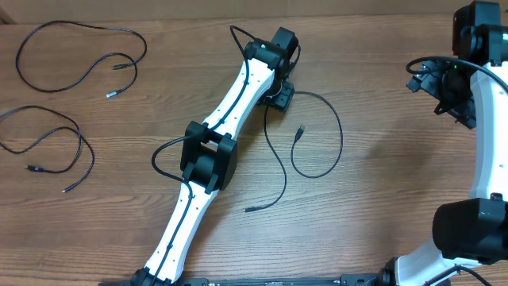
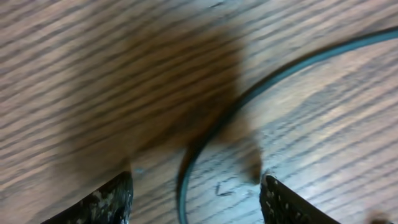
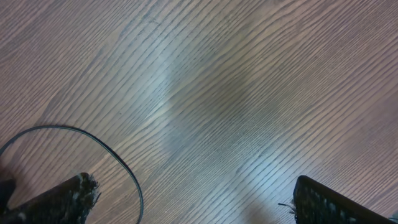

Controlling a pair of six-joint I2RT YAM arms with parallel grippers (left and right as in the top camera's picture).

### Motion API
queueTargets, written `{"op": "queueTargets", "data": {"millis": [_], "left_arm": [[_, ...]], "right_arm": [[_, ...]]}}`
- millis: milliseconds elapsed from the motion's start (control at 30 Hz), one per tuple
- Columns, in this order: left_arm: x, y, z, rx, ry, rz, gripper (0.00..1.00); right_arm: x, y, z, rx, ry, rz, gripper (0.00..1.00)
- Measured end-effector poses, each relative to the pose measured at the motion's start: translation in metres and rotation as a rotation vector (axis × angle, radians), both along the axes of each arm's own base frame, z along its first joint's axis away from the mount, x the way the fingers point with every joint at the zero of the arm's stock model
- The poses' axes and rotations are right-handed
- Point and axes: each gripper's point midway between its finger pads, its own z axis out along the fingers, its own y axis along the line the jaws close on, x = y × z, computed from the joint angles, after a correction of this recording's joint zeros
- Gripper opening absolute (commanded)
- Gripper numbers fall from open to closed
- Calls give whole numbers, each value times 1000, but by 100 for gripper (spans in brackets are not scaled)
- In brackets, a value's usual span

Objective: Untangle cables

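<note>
Left gripper (image 2: 196,186): farther from the lens than the right one, jaws wide apart, nothing clasped; both fingers (image 2: 106,202) sit low over the table (image 2: 74,74).
Centre cable (image 2: 249,93), left wrist view: lies on the wood between the fingers, apparently untouched, sweeping from 6 o'clock up toward 2 o'clock.
Right gripper (image 3: 186,199), right wrist view: spread wide and empty above the table; a thin black cord (image 3: 106,146) arcs at 8 o'clock, and whose it is cannot be told.
Centre cable, overhead: mid-table, running beneath the left gripper. Long axis 12 to 6 o'clock, loop bulging toward 3, small plug (image 1: 299,133) pointing to 12, tail tip (image 1: 250,210) pointing to 8.
Other cables (image 1: 81,135): two loose loops lying well apart at 9 and 10 o'clock.
Risk: a pinch-and-drag could likely swing the loop across its own tail, making a fresh crossing. Fingers closing off-line may simply miss the thin strand.
</note>
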Motion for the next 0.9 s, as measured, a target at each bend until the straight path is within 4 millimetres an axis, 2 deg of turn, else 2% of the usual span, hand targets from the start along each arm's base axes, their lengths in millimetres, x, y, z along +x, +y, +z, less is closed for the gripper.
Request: {"op": "queueTargets", "data": {"millis": [100, 167, 233, 267, 533, 700, 833, 900], "left_arm": [[1, 3, -3, 16, -2, 2, 54], [1, 5, -4, 28, -6, 2, 44], [2, 7, -4, 42, -10, -2, 25], [2, 8, -5, 46, -11, -3, 4], [-2, 15, -4, 84, 6, -2, 4], [-7, 26, 4, 104, 31, 85, 4], [3, 34, 37, 69, -13, 179, 4], [8, 43, 68, 40, -55, 228, 4]], "right_arm": [[0, 0, 0, 0, 1, 1, 100], [0, 0, 0, 0, 0, 0, 100], [0, 0, 0, 0, 1, 1, 100], [0, 0, 0, 0, 0, 0, 100], [0, 0, 0, 0, 0, 0, 100], [0, 0, 0, 0, 1, 0, 100], [0, 0, 0, 0, 0, 0, 100], [0, 0, 0, 0, 1, 0, 100]]}}
